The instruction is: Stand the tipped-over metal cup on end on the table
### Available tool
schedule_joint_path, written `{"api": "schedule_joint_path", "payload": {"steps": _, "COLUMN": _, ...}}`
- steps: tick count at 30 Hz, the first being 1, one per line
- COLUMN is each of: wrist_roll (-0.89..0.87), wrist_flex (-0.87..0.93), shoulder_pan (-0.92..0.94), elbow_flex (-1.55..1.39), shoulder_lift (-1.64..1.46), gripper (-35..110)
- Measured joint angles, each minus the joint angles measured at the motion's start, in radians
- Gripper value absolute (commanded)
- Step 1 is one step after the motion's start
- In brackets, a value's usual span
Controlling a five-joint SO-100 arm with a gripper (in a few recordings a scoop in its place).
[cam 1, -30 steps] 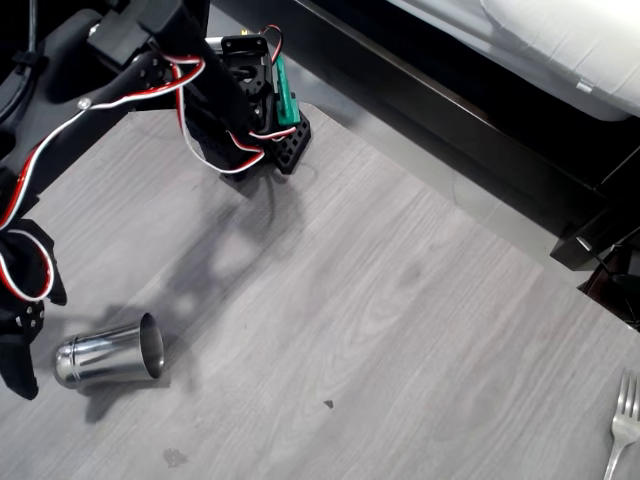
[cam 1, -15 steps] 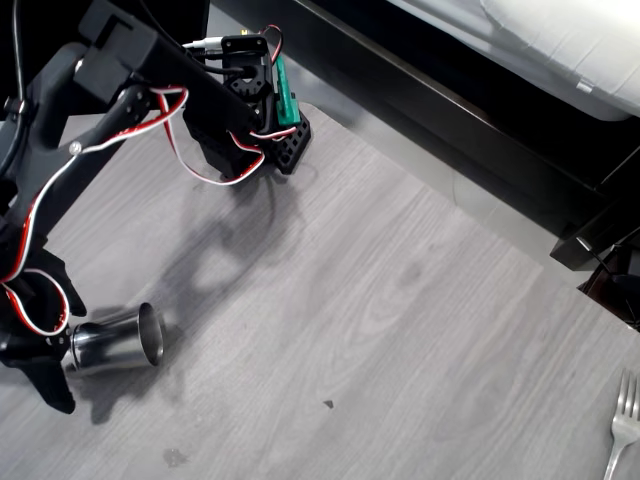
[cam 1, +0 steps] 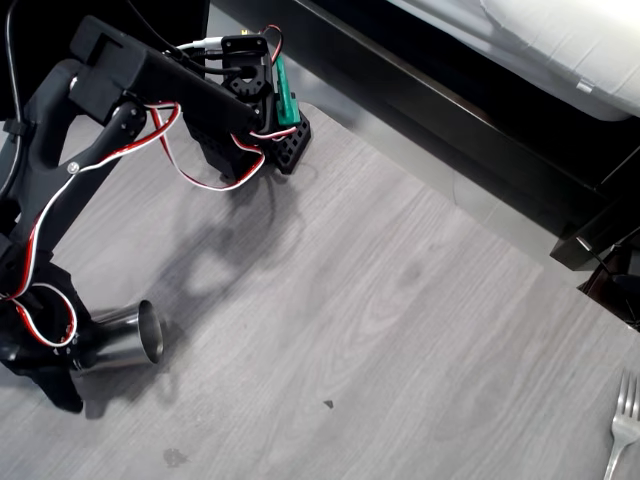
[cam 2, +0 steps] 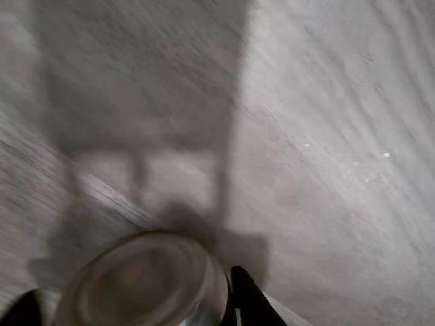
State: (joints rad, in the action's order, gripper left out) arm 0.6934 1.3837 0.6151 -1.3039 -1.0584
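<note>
The metal cup (cam 1: 125,338) lies on its side near the lower left of the table (cam 1: 400,300) in the overhead view, long axis running left-right, open rim pointing right. The gripper (cam 1: 70,360) sits spread around its closed base end, fingers (cam 2: 248,299) on either side in the wrist view.

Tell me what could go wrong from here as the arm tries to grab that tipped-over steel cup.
The metal cup lies on its side with the gripper over its closed end. Smooth and round, it could roll or squirt away if the fingers close off-centre. The wrist view shows one fingertip right beside the base, so it may nudge the cup along the table rather than grasp it. Held by the narrow end, it might slip while being tilted upright.
</note>
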Motion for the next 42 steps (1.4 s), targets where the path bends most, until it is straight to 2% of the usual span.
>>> {"api": "schedule_joint_path", "payload": {"steps": 10, "wrist_roll": -0.003, "wrist_flex": -0.061, "shoulder_pan": 0.0, "elbow_flex": -0.018, "shoulder_lift": -0.017, "gripper": 0}}
{"api": "schedule_joint_path", "payload": {"steps": 15, "wrist_roll": -0.003, "wrist_flex": -0.183, "shoulder_pan": -0.012, "elbow_flex": -0.147, "shoulder_lift": -0.178, "gripper": 0}}
{"api": "schedule_joint_path", "payload": {"steps": 18, "wrist_roll": 0.014, "wrist_flex": -0.273, "shoulder_pan": -0.058, "elbow_flex": -0.301, "shoulder_lift": -0.379, "gripper": 0}}
{"api": "schedule_joint_path", "payload": {"steps": 22, "wrist_roll": 0.106, "wrist_flex": -0.545, "shoulder_pan": -0.164, "elbow_flex": -0.583, "shoulder_lift": -0.77, "gripper": 0}}
{"api": "schedule_joint_path", "payload": {"steps": 27, "wrist_roll": 0.359, "wrist_flex": -1.117, "shoulder_pan": -0.296, "elbow_flex": -1.086, "shoulder_lift": -1.175, "gripper": 0}}
{"api": "schedule_joint_path", "payload": {"steps": 29, "wrist_roll": 0.41, "wrist_flex": -1.276, "shoulder_pan": -0.331, "elbow_flex": -1.224, "shoulder_lift": -1.244, "gripper": 0}}
{"api": "schedule_joint_path", "payload": {"steps": 33, "wrist_roll": 0.572, "wrist_flex": -1.552, "shoulder_pan": -0.403, "elbow_flex": -1.443, "shoulder_lift": -1.295, "gripper": 0}}
{"api": "schedule_joint_path", "payload": {"steps": 36, "wrist_roll": 0.618, "wrist_flex": -1.66, "shoulder_pan": -0.405, "elbow_flex": -1.497, "shoulder_lift": -1.289, "gripper": 0}}
{"api": "schedule_joint_path", "payload": {"steps": 42, "wrist_roll": 0.703, "wrist_flex": -2.06, "shoulder_pan": -0.41, "elbow_flex": -1.523, "shoulder_lift": -0.968, "gripper": 0}}
